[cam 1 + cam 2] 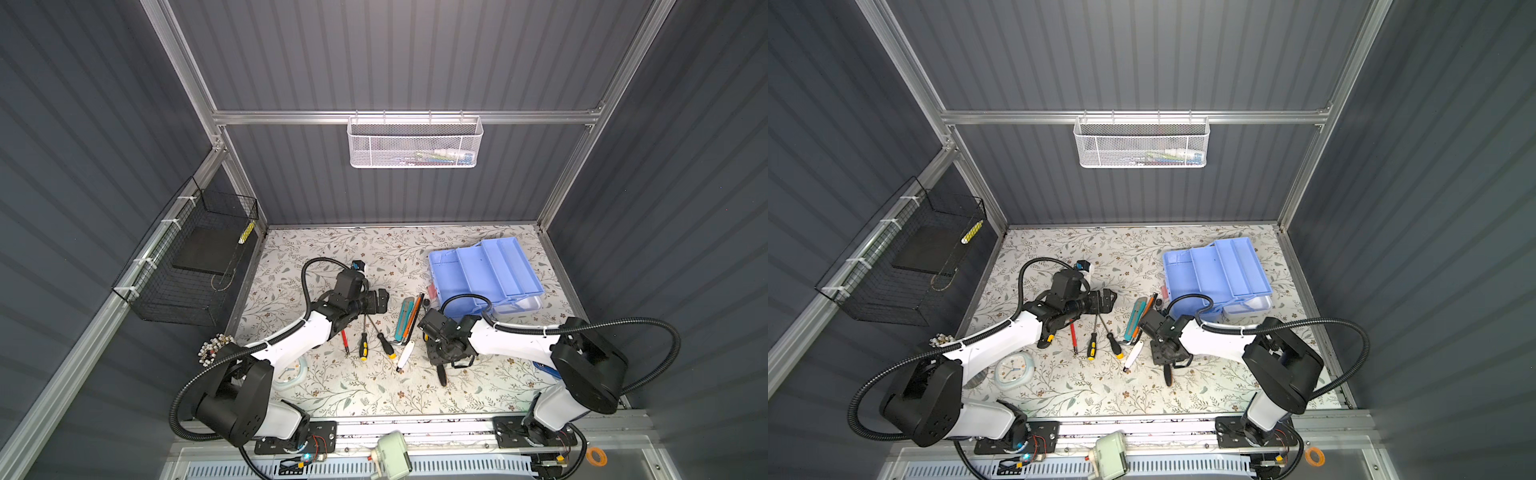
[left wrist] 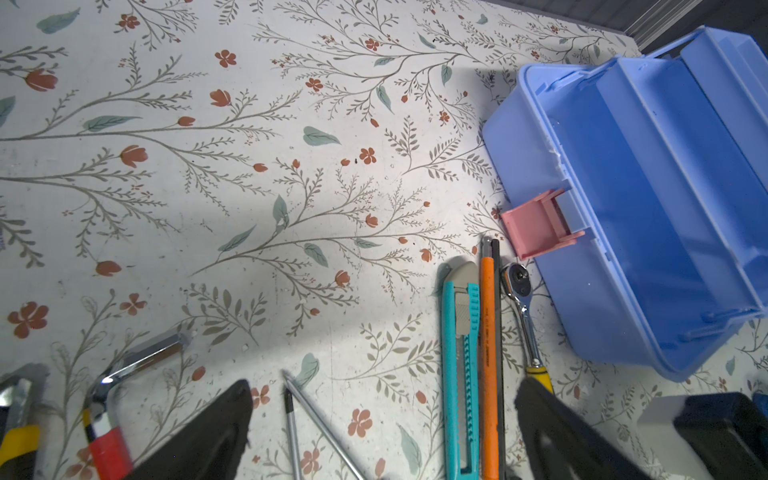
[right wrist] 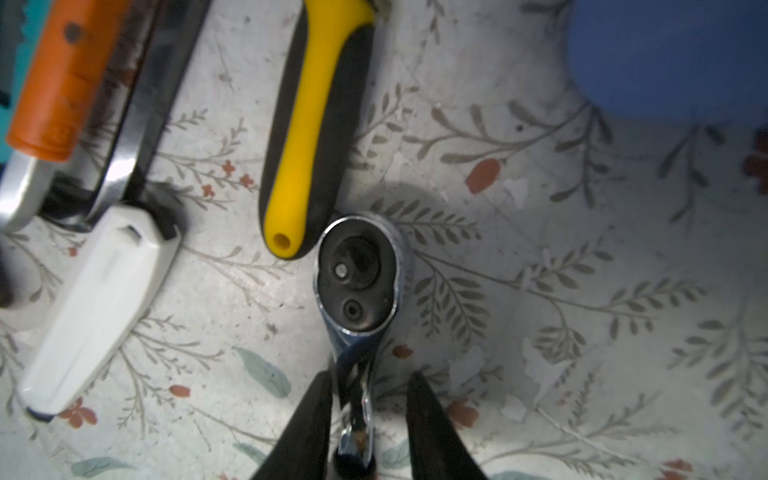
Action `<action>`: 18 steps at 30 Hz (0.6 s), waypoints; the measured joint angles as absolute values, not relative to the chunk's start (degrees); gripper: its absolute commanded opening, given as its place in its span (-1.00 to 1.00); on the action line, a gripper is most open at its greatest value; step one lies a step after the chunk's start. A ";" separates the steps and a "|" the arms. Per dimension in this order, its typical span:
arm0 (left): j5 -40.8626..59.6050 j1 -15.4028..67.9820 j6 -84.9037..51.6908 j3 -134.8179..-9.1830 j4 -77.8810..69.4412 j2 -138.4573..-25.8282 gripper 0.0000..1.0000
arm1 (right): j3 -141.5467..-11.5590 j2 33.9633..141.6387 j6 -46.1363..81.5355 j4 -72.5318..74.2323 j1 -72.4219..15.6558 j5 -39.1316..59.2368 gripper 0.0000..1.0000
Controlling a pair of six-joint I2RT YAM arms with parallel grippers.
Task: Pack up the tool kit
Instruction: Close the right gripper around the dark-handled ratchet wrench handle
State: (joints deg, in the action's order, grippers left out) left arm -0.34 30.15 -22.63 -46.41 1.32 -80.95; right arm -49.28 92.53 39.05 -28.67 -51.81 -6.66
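Observation:
The tool kit box (image 1: 486, 274) (image 1: 1219, 270) (image 2: 644, 208) stands open at the back right, its blue tiers spread and its pink latch (image 2: 536, 228) facing the tools. A teal utility knife (image 1: 405, 318) (image 2: 459, 374), an orange-handled tool (image 2: 488, 353), a yellow-handled ratchet (image 2: 519, 291), two black-yellow screwdrivers (image 1: 363, 345) and a red hex key (image 1: 344, 338) lie in a row on the mat. My left gripper (image 1: 380, 301) (image 2: 384, 386) hovers open over them, holding nothing. My right gripper (image 1: 441, 361) (image 3: 370, 386) stands slightly open astride the chrome neck of a second ratchet (image 3: 357, 274); one finger touches it, the other stands clear.
A white flat tool (image 1: 405, 355) (image 3: 95, 316) lies beside the ratchets. A round clock (image 1: 1013, 370) and a bead string (image 1: 212, 347) sit near the left arm. A white mesh basket (image 1: 415, 143) hangs on the back wall, a black wire basket (image 1: 187, 266) on the left wall.

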 measured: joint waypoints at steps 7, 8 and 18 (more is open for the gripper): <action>-0.51 30.15 -22.63 -46.22 1.52 -80.60 0.99 | -50.87 94.67 38.83 -26.50 -51.59 -7.94 -0.90; -0.51 30.15 -22.63 -46.22 1.54 -80.49 1.00 | -50.78 94.67 38.76 -26.00 -51.48 -7.92 -0.94; -0.54 30.15 -22.63 -46.22 2.15 -80.36 1.00 | -47.97 92.29 38.28 -22.94 -51.13 -7.70 -1.00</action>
